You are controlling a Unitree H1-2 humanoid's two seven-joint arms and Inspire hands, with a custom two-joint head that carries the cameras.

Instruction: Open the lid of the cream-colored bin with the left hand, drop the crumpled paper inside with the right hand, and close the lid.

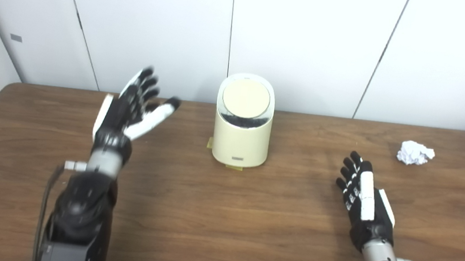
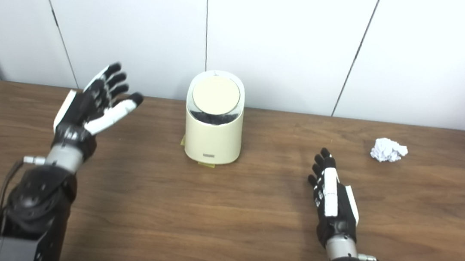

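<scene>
A small cream-colored plastic bin (image 1: 243, 123) with rounded sides stands upright near the back middle of the brown wood-grain table (image 1: 223, 216), close to the white panelled wall (image 1: 311, 39). Its round, flat cream lid (image 1: 246, 98) sits on top, tilted toward the camera, with a dark crescent gap showing under its front edge. Small yellowish tabs (image 1: 210, 143) peek out at the bin's base. The left hand (image 1: 131, 109) — black with white plates — is raised above the table to the left of the bin, palm turned toward it, fingers spread wide and holding nothing; it is near the bin but apart from it. The right hand (image 1: 361, 196) is low over the table on the right, fingers extended and close together, also empty. The crumpled ball of white paper (image 1: 415, 152) lies on the table toward the far right — beyond the right hand and well apart from the bin.
</scene>
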